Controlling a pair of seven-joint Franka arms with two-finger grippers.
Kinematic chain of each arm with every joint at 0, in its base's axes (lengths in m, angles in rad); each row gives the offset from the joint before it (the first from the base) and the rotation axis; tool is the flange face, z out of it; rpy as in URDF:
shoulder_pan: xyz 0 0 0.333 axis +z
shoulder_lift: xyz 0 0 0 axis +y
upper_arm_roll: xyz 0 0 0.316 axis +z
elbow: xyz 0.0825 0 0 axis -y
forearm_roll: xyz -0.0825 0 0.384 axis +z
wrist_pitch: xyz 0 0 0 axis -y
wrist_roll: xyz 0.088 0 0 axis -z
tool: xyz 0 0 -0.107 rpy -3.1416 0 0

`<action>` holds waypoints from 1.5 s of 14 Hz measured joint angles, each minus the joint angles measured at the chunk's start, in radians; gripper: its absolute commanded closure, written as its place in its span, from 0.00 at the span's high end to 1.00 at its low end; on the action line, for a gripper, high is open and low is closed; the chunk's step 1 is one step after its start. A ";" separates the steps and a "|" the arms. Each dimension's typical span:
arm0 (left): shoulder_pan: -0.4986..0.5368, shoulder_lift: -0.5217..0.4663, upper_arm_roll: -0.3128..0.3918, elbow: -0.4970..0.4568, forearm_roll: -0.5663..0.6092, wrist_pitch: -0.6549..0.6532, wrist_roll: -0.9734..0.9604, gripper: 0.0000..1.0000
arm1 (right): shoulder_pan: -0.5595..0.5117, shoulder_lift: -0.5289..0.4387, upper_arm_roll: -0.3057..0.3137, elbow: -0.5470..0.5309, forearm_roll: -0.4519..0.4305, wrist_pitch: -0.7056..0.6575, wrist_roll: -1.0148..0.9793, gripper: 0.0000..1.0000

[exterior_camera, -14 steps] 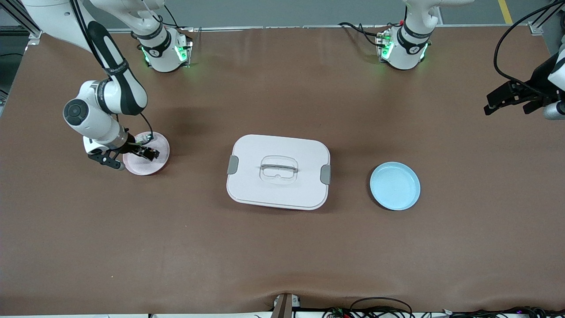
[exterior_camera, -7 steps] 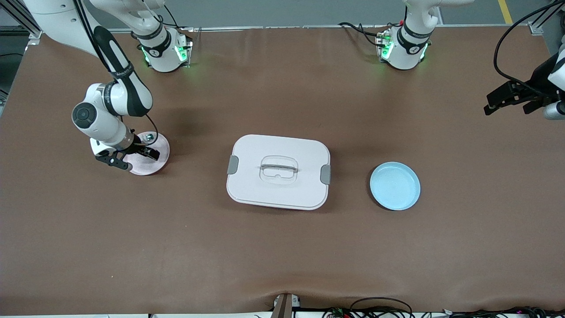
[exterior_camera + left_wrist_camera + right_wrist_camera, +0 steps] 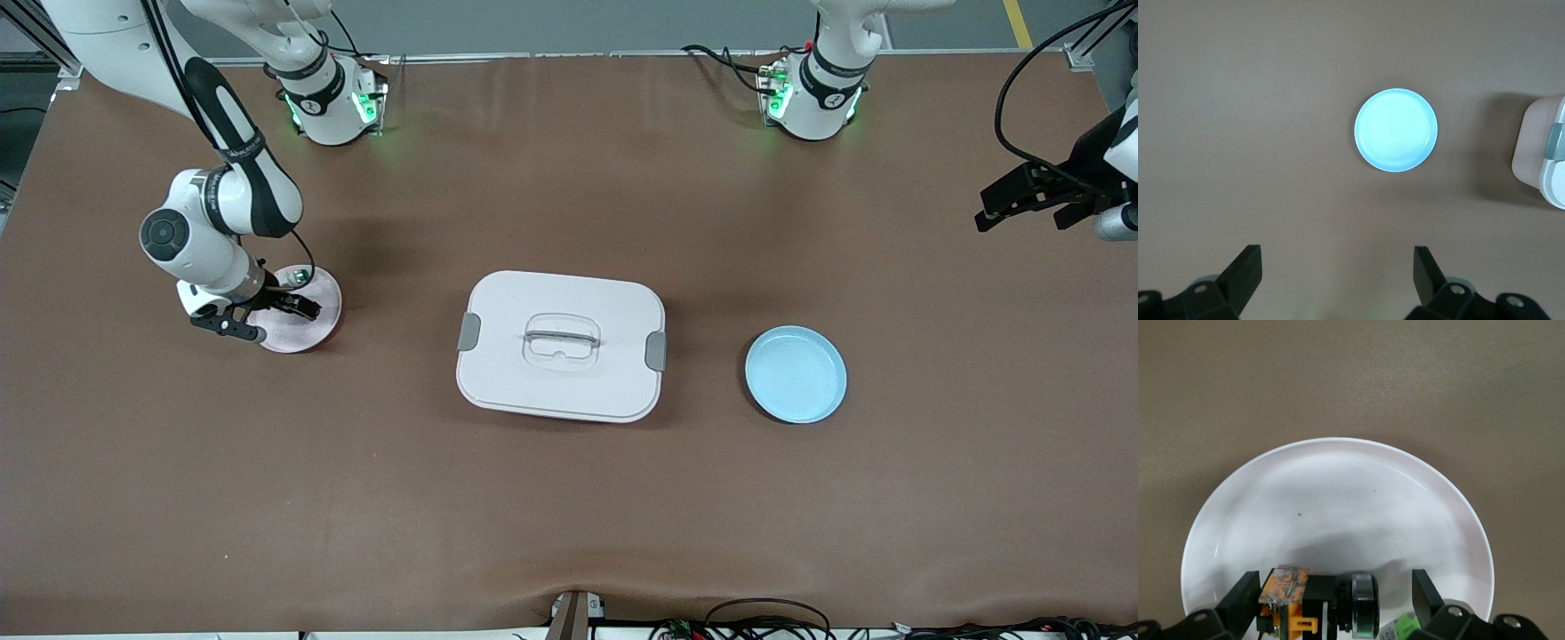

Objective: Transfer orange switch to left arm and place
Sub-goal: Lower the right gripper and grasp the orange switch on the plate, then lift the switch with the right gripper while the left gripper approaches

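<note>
The orange switch (image 3: 1313, 603), black with an orange end and a silver ring, lies on the pink plate (image 3: 316, 324), which looks white in the right wrist view (image 3: 1338, 500). My right gripper (image 3: 269, 316) is low over that plate. It is open in the right wrist view (image 3: 1335, 600), with one finger on each side of the switch. One finger is close to the orange end, and a gap shows at the ring end. My left gripper (image 3: 1022, 200) waits open and empty (image 3: 1337, 280), high over the left arm's end of the table. The white box (image 3: 561, 345) sits mid-table.
A blue plate (image 3: 796, 373) lies between the box and the left arm's end, and it shows in the left wrist view (image 3: 1395, 130). A pale green small part (image 3: 301, 277) lies on the pink plate beside the switch (image 3: 1405, 627). Cables run along the table's front edge.
My right arm's wrist has shifted a little toward the box while its gripper stays over the pink plate. The pale green part has come into view. The left arm has not moved.
</note>
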 measured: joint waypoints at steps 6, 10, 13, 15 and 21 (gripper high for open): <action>-0.006 0.001 -0.003 0.000 0.000 -0.021 0.000 1.00 | 0.000 0.013 0.000 0.000 0.000 0.011 0.000 1.00; -0.012 0.016 -0.004 -0.001 -0.027 -0.023 -0.003 1.00 | 0.000 0.021 0.000 0.000 0.000 0.014 0.000 0.68; -0.007 0.028 -0.002 -0.001 -0.087 -0.041 -0.005 1.00 | 0.000 0.022 0.000 0.000 0.000 0.014 0.000 0.00; -0.005 0.033 -0.002 -0.005 -0.134 -0.046 -0.006 1.00 | 0.000 0.022 0.000 0.000 0.000 0.014 0.001 0.00; 0.047 0.039 0.000 -0.097 -0.318 0.019 -0.004 1.00 | 0.000 0.020 0.000 0.038 0.037 -0.087 0.004 0.00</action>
